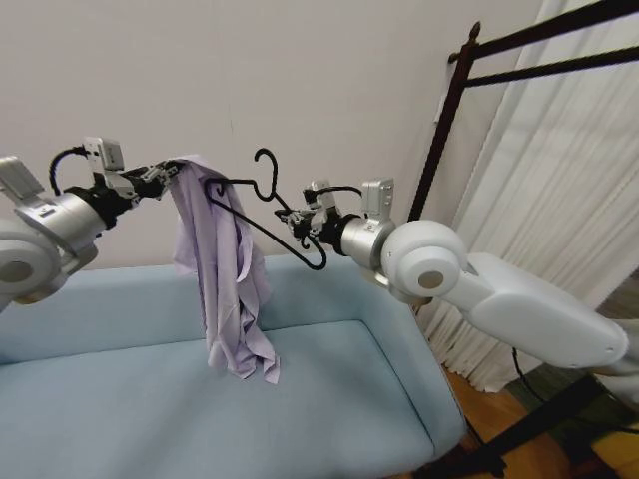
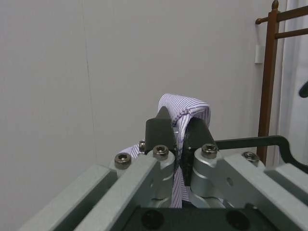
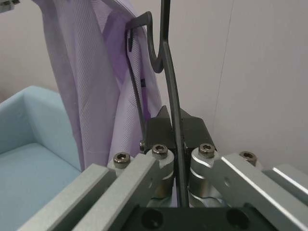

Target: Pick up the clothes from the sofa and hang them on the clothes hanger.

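**Head view.** The left gripper (image 1: 168,177), raised at the left before a plain white wall (image 1: 329,70), has its fingers pinched together on the top fold of a lilac pin-striped shirt (image 1: 225,289). The shirt hangs straight down from that grip, in front of the backrest of a pale blue upholstered sofa (image 1: 339,399). Its lower end hangs over the seat; whether it touches the cushion cannot be told. The right gripper (image 1: 303,226), near the middle, is clamped on one sloping arm of a thin black clothes hanger (image 1: 273,178). The hanger's other end reaches in front of the shirt's top, just beside the left gripper. A dark brown wooden clothes stand (image 1: 446,110) rises at the right, well apart from the hanger, with a white pleated curtain (image 1: 569,210) behind it.

**Left wrist view.** The left gripper (image 2: 180,139) has its two dark fingertips (image 2: 160,132) drawn close, with striped shirt (image 2: 185,106) cloth bunched between and above them. A black hanger (image 2: 250,140) arm runs out just beside the fingers. The stand (image 2: 268,77) is upright beyond.

**Right wrist view.** The right gripper (image 3: 176,127) is closed narrowly on the hanger (image 3: 171,86), whose bar passes between the fingertips (image 3: 159,127). The shirt (image 3: 91,82) hangs behind the hanger's far end, above the sofa (image 3: 29,144).
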Tool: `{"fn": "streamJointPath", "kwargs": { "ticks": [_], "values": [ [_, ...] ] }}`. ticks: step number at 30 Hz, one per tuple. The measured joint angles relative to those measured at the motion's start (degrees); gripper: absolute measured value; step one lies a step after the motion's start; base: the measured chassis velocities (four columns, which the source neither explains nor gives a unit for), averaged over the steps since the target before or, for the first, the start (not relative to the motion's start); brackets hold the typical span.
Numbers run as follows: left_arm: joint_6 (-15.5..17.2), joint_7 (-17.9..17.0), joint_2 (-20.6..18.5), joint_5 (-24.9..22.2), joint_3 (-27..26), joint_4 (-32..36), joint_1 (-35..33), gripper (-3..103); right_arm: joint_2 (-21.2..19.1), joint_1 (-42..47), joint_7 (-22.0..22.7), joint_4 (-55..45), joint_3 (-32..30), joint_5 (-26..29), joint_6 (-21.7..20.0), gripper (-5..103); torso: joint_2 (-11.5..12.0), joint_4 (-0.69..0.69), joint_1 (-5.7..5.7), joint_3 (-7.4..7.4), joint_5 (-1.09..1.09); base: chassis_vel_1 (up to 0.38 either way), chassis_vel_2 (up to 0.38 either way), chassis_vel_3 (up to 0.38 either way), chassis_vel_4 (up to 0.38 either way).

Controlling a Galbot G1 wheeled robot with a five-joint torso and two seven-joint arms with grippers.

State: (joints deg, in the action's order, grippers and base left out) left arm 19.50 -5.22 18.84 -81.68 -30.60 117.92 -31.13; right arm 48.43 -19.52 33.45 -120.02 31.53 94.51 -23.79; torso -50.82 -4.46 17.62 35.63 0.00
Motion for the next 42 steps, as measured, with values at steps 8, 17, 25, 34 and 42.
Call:
{"fn": "streamJointPath", "kwargs": {
  "ticks": [8,17,25,34,42],
  "values": [
    [0.1,-0.6,-0.2,-0.5,-0.9,2.4,-0.2,3,4.3,-0.8,0.4,3.2,-0.9,-0.4,1.0,1,0.0,0.00,0.00,0.00,0.00,0.000,0.000,0.000,0.000],
    [0.1,-1.4,0.4,-0.5,-1.1,6.0,-0.7,3,6.9,-0.4,0.9,5.0,-1.2,-0.7,2.3,1,0.0,0.00,0.00,0.00,0.00,0.000,0.000,0.000,0.000],
    [0.1,-1.4,0.7,-0.4,-4.2,7.9,-3.2,3,8.2,-0.3,1.2,7.5,-2.2,-1.0,2.5,1,0.0,0.00,0.00,0.00,0.00,0.000,0.000,0.000,0.000],
    [-0.1,1.0,1.4,-0.4,-17.1,10.4,-15.9,3,8.3,0.3,-1.8,11.1,-2.6,-2.9,3.3,1,0.0,0.00,0.00,0.00,0.00,0.000,0.000,0.000,0.000],
    [-0.9,2.3,2.6,0.2,-25.3,10.8,-24.7,3,8.1,-0.8,-3.0,11.4,-3.5,-2.9,3.4,1,0.0,0.00,0.00,0.00,0.00,0.000,0.000,0.000,0.000]
  ]
}}
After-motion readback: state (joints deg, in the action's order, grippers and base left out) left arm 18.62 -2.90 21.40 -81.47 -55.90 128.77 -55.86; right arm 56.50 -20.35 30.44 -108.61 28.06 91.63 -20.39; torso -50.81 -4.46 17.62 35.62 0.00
